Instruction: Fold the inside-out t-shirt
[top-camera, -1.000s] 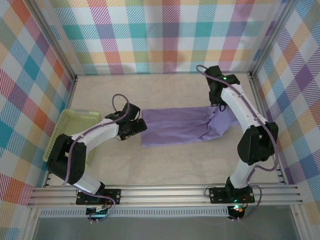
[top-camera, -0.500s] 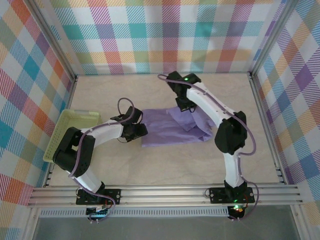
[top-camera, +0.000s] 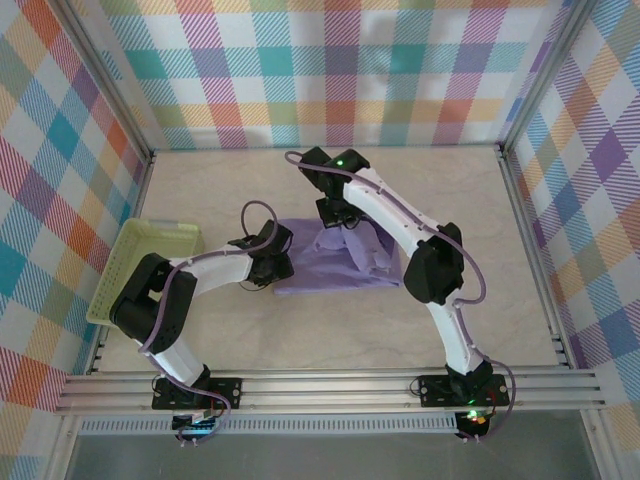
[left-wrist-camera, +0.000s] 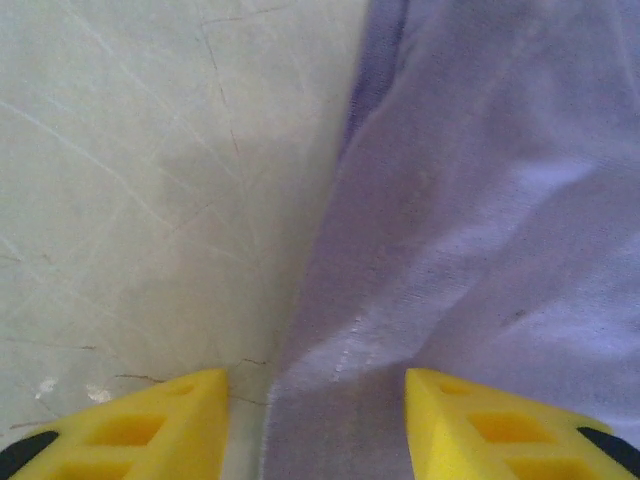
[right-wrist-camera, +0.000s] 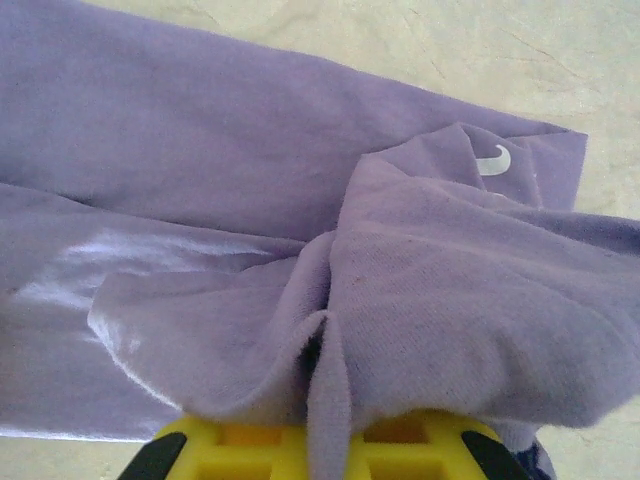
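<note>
Fold looks about halfway, judging by how things lie. Shirt (top-camera: 345, 270) sits mid-tabletop (top-camera: 300, 330) as a narrow band. The right end effector (top-camera: 333, 214) is pinched shut on a bunch of the shirt's right-hand end and holds it up over the flat part. The right wrist view shows the cloth draped over its yellow fingers.

Left end effector (left-wrist-camera: 318, 390) is low at the shirt's left edge with its fingers apart. They straddle the hem, one over bare tabletop and the other over cloth, with nothing gripped.

It reads like the crosswise fold, right end over to left. The next move probably wants the right arm to bring the held end across until it lines up with the left edge. Then it should lower the end flat and let go without dragging the bottom layer. The left one should likely clamp or pin that hem so it doesn't slide.
</note>
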